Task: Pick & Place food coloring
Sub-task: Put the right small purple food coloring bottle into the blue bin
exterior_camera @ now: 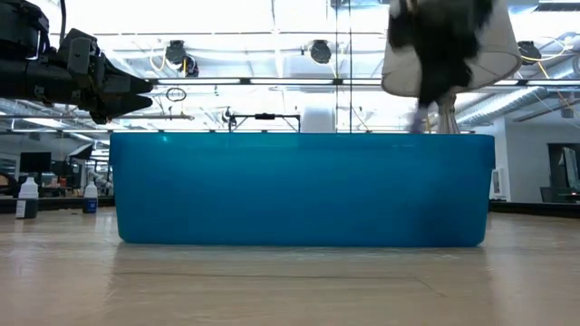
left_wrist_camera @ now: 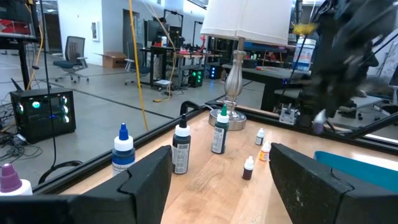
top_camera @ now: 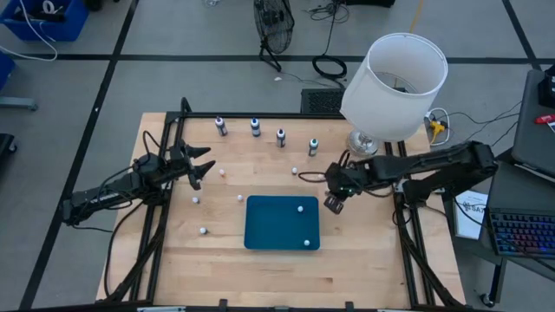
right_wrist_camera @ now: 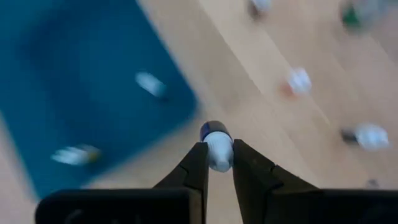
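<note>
Right end effector [right_wrist_camera: 217, 163] is clamping a small food coloring bottle [right_wrist_camera: 216, 144] beside the blue tray [top_camera: 269, 227]; left end effector [top_camera: 201, 165] is standing apart near the lamp [top_camera: 395, 85]-side row of bottles [top_camera: 255, 127].

I see a pale wood table [top_camera: 364, 251], its grain fine, its finish smooth and slightly satin. The blue tray [top_camera: 282, 222] looks like plastic, matt from above, faintly translucent in the low view. The lamp [top_camera: 395, 85] has a white shade that reads as cloth or paper, I cannot tell which, on a shiny turned metal stem. The food coloring [left_wrist_camera: 180, 149] bottles look like glossy dark plastic with smooth whitish caps. My right gripper [right_wrist_camera: 216, 163] has matt black fingers [right_wrist_camera: 194, 171], apparently plastic.
</note>
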`<action>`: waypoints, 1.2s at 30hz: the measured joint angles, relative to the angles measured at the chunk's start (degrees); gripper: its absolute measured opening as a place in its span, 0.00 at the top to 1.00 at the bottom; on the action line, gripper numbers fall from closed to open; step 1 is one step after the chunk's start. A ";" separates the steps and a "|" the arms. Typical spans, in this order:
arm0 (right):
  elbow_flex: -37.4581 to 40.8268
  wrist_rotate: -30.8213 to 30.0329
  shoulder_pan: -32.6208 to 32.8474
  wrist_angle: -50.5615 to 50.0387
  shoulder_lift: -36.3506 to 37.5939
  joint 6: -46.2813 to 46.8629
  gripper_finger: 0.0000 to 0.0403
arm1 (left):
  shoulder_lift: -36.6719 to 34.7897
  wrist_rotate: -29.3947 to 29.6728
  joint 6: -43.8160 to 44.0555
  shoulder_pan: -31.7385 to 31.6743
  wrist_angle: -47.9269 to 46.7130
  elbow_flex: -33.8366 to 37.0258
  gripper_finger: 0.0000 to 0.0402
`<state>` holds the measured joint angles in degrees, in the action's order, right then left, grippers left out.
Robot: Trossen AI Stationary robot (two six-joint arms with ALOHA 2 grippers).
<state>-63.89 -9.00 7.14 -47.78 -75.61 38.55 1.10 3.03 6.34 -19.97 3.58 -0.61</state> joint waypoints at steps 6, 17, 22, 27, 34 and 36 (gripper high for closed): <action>-16.26 -1.74 5.63 -3.47 -10.17 -2.26 0.90 | 0.00 -0.02 0.01 0.02 -0.01 0.01 0.33; -23.92 4.18 6.91 -10.06 -30.79 -8.24 0.90 | 0.00 -0.02 0.01 0.00 -0.03 0.01 0.33; -23.94 4.83 6.84 -9.91 -35.23 -9.83 0.90 | 0.00 0.00 -0.02 0.00 -0.03 0.01 0.33; -23.97 4.83 6.74 -9.25 -38.02 -11.34 0.90 | 0.00 -0.02 0.01 0.00 -0.03 0.01 0.33; -22.81 4.64 6.73 -6.84 -38.32 -12.04 0.90 | 0.00 0.00 -0.04 0.01 -0.03 0.00 0.33; -22.49 4.62 6.73 -6.76 -38.28 -12.04 0.88 | 0.00 0.00 0.01 0.00 -0.03 0.01 0.33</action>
<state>-86.38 -4.38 13.87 -54.54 -113.89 26.50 1.10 3.03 6.35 -19.97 3.55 -0.60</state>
